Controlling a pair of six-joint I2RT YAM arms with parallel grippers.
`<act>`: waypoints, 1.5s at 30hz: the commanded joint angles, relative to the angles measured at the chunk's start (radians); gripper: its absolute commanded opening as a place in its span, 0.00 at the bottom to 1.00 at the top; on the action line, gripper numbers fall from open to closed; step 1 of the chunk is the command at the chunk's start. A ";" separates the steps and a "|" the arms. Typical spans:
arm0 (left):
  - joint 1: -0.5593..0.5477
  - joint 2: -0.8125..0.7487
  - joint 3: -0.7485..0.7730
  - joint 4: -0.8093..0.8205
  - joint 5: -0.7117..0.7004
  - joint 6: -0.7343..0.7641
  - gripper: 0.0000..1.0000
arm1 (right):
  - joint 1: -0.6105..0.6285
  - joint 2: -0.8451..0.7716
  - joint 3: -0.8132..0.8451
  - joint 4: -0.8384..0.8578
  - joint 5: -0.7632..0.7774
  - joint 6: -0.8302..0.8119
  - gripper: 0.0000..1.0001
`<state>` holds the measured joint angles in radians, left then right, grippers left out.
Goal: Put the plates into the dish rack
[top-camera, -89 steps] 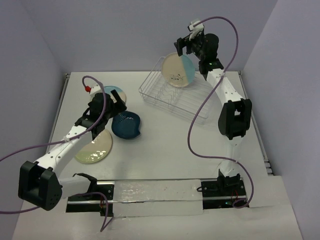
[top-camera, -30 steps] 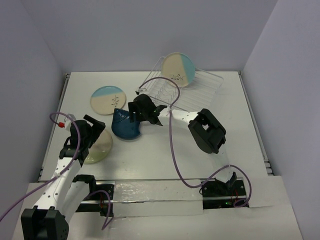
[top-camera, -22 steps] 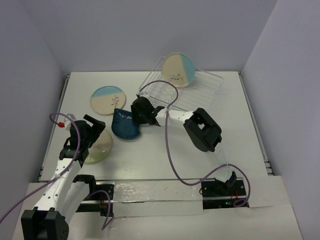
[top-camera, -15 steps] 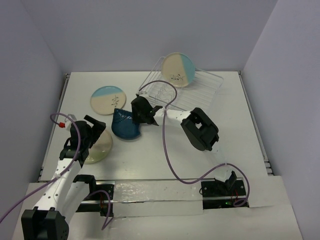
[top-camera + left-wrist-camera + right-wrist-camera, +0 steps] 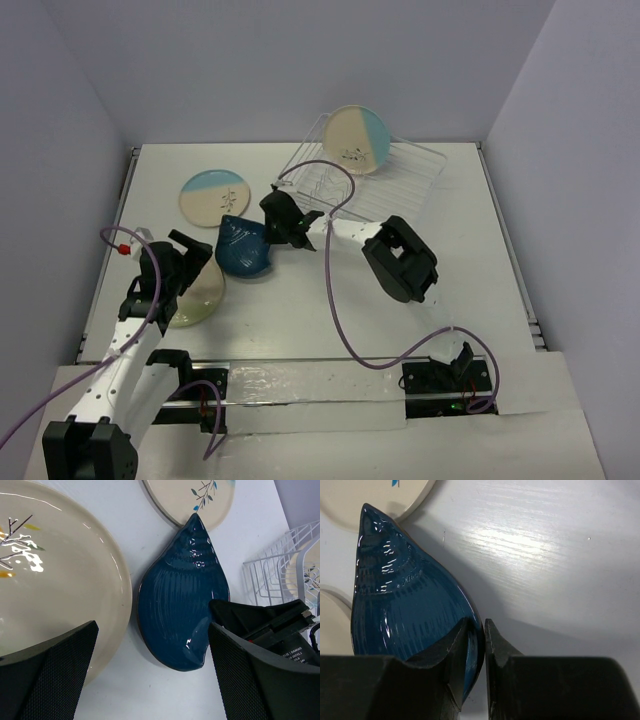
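Note:
The dark blue plate (image 5: 243, 250) (image 5: 405, 605) lies mid-table, and my right gripper (image 5: 268, 234) (image 5: 479, 630) is shut on its right rim, one finger inside and one outside. A cream plate (image 5: 200, 292) (image 5: 55, 580) lies left of it. My left gripper (image 5: 188, 265) (image 5: 152, 627) hangs open above that plate's right edge, holding nothing. A cream and light blue plate (image 5: 215, 198) (image 5: 195, 497) lies flat at the back left. Another such plate (image 5: 358, 139) stands upright in the wire dish rack (image 5: 405, 185) (image 5: 275, 575) at the back.
The right arm (image 5: 400, 258) stretches leftward across the table's middle, its purple cable looping beside it. Walls close in the table at the back and on both sides. The right gripper's black body (image 5: 265, 625) shows in the left wrist view beside the blue plate.
My right gripper has moved in from the right and shut on the dark blue plate's rim; the plate has shifted slightly left. The left arm has moved lower and sideways.

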<state>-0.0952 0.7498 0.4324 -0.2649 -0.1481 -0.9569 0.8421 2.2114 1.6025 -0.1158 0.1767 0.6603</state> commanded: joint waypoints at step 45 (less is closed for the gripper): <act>0.008 0.122 0.111 0.069 -0.100 0.024 0.99 | -0.337 -0.287 0.227 0.572 0.274 -1.671 0.00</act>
<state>-0.0952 0.8444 0.4913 -0.2283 -0.2161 -0.9537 0.5150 1.8477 1.7130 0.2567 0.4404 -0.8465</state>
